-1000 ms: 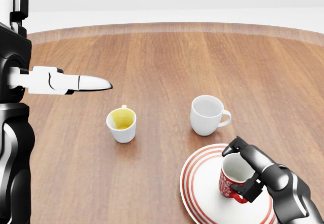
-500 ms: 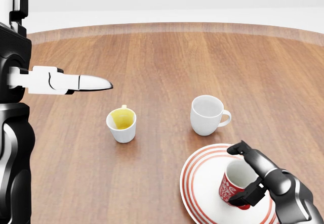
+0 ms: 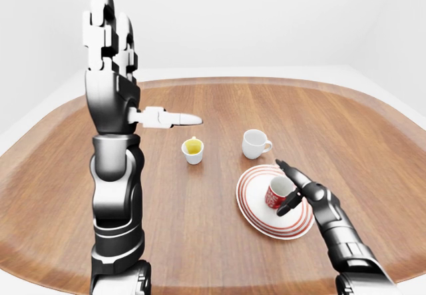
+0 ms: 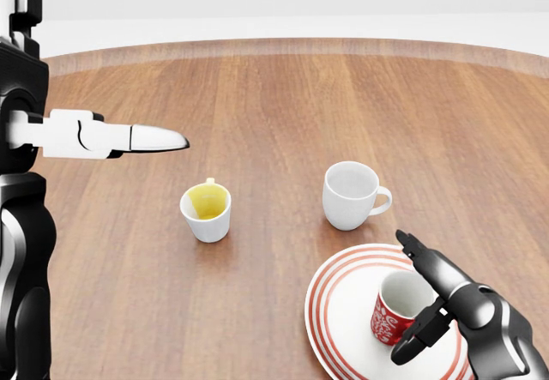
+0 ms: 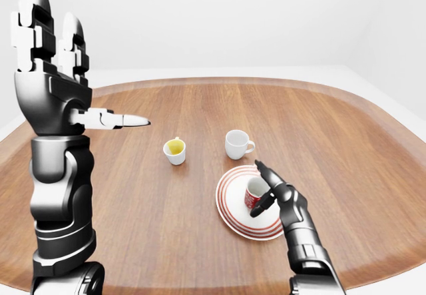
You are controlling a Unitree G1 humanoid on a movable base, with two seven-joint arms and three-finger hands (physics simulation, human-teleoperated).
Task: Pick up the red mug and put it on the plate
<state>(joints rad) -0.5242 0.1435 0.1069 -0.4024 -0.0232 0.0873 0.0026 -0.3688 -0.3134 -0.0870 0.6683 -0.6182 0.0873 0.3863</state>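
Just changed: right hand (image 4: 422,298) has let go, fingers spread wide beside the red mug (image 4: 395,308), no longer wrapped round it.
Mug: upright on the plate (image 4: 343,311); placement looks done.
Left hand (image 3: 110,42): raised, fingers open, holding nothing.
Surfaces: glossy striped plate; smooth wooden table (image 4: 283,114).

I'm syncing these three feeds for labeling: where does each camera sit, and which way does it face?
Head view: on the head, angled down at the table; right hand open beside the red mug on the plate.
Left-eye view: on the head, wider; the raised left hand shows.
Right-eye view: paired eye, nearly the same picture.
Shared: yellow-lined cup, white mug.
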